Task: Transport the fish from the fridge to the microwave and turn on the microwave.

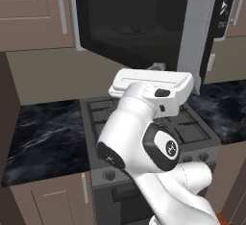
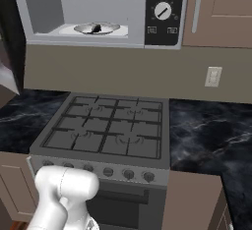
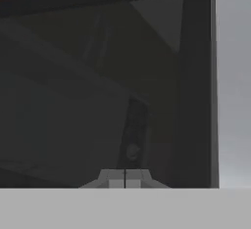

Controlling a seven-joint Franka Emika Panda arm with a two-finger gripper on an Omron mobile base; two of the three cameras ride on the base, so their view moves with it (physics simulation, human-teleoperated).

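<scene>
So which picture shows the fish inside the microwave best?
The right base view: the fish lies as a small dark shape on the round plate inside the open microwave. The left base and hand views look through its dark door glass.

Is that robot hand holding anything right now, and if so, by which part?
Nothing is held. The gripper has its fingers closed together against the microwave's dark glass door, with nothing between them. A dark object, probably the fish, lies inside the microwave.

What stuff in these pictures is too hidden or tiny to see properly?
- The dark lump on the turntable plate inside the microwave: too small in the right base view to tell if it is the fish.
- The panel labels around the knob: too small to read.
- The stove: partly hidden by the arm in the left base view.
- The gripper: fingertips together at the hand view's bottom edge.
</scene>
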